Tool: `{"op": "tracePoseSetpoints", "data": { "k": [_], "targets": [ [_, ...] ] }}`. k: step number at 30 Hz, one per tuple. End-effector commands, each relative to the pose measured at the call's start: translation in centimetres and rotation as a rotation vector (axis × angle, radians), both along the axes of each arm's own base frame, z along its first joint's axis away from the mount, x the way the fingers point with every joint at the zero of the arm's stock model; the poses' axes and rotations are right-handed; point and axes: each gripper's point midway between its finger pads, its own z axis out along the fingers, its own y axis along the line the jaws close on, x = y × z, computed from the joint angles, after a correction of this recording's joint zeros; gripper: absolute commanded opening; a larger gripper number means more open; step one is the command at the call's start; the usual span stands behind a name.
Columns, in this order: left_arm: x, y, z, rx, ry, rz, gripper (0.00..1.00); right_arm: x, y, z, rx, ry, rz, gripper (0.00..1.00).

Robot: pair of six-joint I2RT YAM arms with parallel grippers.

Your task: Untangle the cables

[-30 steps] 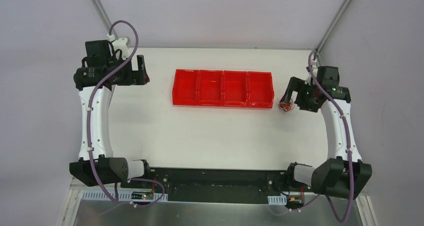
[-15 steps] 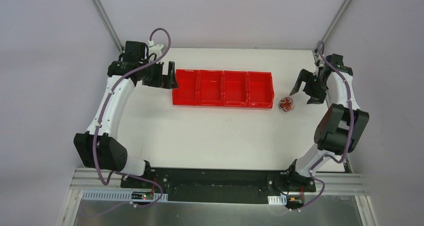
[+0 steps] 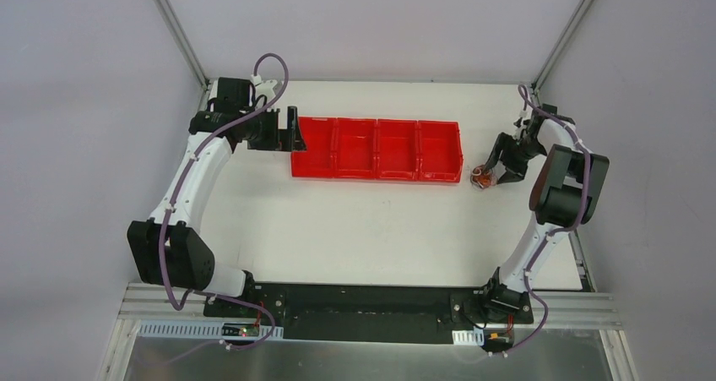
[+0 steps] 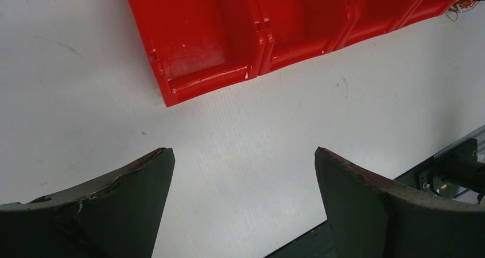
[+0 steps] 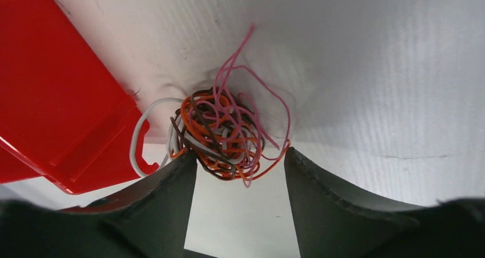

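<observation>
From above I see the white table with a red tray of four compartments lying in a row across its middle. My left gripper sits right at the tray's left end, its arm reaching up from the near left corner. The cables lie in one small tangle on the table just off the tray's right end, and my right gripper is right against them, fingers apparently parted.
</observation>
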Motion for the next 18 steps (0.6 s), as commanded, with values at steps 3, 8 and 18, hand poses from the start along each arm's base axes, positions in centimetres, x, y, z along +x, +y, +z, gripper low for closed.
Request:
{"op": "tracePoseSetpoints", "data": {
  "k": [3,8,18],
  "targets": [
    [-1.5,-1.0,2.3,-0.059,-0.063,-0.025,0.9,-2.2,2.1,1.5,0.109,0.018,0.047,0.4],
    [-2.7,-0.8,3.8,-0.056,-0.127,-0.039,0.87,-4.1,1.7,8.3,0.069,-0.14,0.125,0.0],
    [-6.9,-4.3,7.3,-0.234,-0.185,-0.257,0.83,-8.4,12.4,21.0,0.394,-0.377,0.358,0.0]
  ]
}}
